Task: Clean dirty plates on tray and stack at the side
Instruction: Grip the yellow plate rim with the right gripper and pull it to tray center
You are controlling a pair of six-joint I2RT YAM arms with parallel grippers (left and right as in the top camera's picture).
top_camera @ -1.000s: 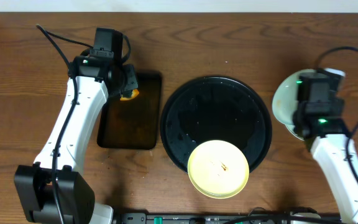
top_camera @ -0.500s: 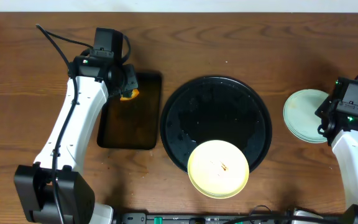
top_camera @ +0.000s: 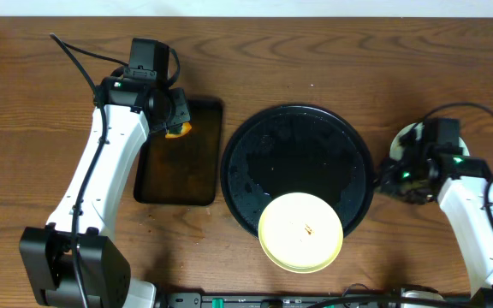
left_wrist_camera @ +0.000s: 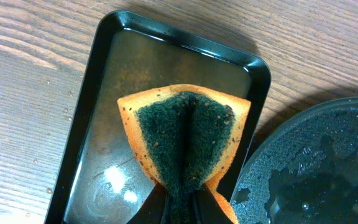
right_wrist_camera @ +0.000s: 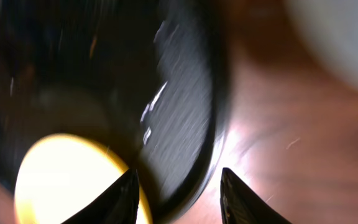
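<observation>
Centrally, glossy round tray [top_camera: 298,154]; leftward, porous sponge [left_wrist_camera: 185,137]

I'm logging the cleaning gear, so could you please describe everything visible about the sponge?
The sponge is orange foam with a dark green scouring face, its orange sides speckled dark. The left tool pinches it at one end, folding it along a centre crease so it fans out. It hangs over the glossy rectangular dark tray; whether it touches the tray cannot be told.
</observation>
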